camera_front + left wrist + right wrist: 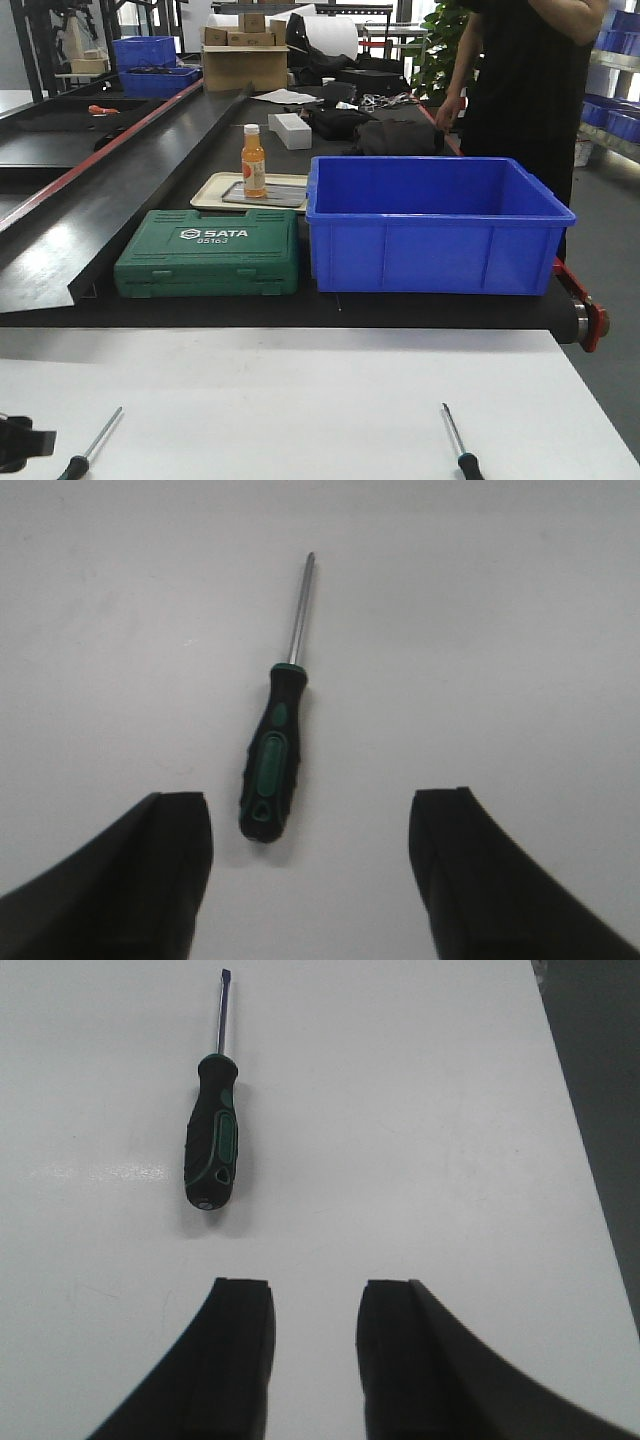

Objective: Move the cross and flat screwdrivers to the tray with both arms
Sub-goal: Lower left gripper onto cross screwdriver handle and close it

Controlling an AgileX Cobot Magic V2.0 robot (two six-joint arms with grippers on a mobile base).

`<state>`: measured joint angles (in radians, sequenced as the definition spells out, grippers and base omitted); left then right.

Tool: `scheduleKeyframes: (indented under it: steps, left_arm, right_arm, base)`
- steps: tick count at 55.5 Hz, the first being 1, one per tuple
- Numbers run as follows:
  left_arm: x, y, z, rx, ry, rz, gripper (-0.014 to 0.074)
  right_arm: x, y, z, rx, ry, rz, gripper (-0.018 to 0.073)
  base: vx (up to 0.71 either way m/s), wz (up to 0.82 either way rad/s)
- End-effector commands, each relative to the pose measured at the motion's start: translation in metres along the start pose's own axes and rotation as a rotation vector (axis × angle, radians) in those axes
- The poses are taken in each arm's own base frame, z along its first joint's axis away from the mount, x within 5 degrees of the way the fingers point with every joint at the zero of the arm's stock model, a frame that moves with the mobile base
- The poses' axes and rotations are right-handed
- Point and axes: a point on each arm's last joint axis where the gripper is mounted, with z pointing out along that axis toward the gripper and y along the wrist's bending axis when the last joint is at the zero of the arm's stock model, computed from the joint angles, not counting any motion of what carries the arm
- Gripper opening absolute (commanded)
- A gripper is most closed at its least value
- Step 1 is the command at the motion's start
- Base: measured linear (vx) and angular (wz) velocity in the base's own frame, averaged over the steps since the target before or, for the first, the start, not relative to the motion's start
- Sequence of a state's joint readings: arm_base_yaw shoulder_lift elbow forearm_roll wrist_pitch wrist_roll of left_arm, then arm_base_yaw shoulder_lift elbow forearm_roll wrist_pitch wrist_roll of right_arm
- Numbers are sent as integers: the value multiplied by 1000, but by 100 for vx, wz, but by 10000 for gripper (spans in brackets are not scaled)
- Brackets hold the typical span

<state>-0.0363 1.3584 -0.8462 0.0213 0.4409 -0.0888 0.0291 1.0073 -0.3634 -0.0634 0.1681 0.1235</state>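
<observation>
At the far left of the white table (300,400) the black left gripper (310,808) hangs with its jaws spread wide, gripping nothing; the left screwdriver (275,745), a thin steel shaft in a chunky black handle with green inlays, lies flat on the table, its butt just reaching into that gap, its tip pointed (a cross head, as far as the wrist view tells); beyond the table, behind a green plastic tool case (210,255), the shallow dull grey metal tray (285,194) rests inside a beige tray (205,190) with an orange bottle (253,160) upright on it, well apart from both tools; further right, the right screwdriver (212,1140), alike in handle, ends in a flat blade and lies on the table ahead and to the left of the black right gripper (315,1295), whose jaws stand about halfway parted on nothing.
</observation>
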Motion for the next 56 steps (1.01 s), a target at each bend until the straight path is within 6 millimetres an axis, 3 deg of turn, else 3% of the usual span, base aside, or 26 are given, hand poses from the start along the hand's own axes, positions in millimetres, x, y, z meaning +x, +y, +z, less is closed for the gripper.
scheduleKeyframes:
  steps: [1, 14, 30, 56]
  left_arm:
    - [-37, 3, 9, -15, -18, 70, 544]
    - [-69, -3, 71, 36, 149, 248, 544]
    - [-70, -2, 141, 47, 289, 268, 544]
    - [-54, 4, 185, 13, 413, 333, 544]
  right_arm:
    - [-18, 2, -4, -10, -104, -5, 325]
    - [-18, 2, -4, -11, -106, -5, 325]
    - [-18, 1, -4, -10, -106, -14, 325]
    - [-18, 2, -4, -8, -114, -55, 325]
  base:
    - [0, 0]
    - [0, 0]
    - [0, 0]
    - [0, 0]
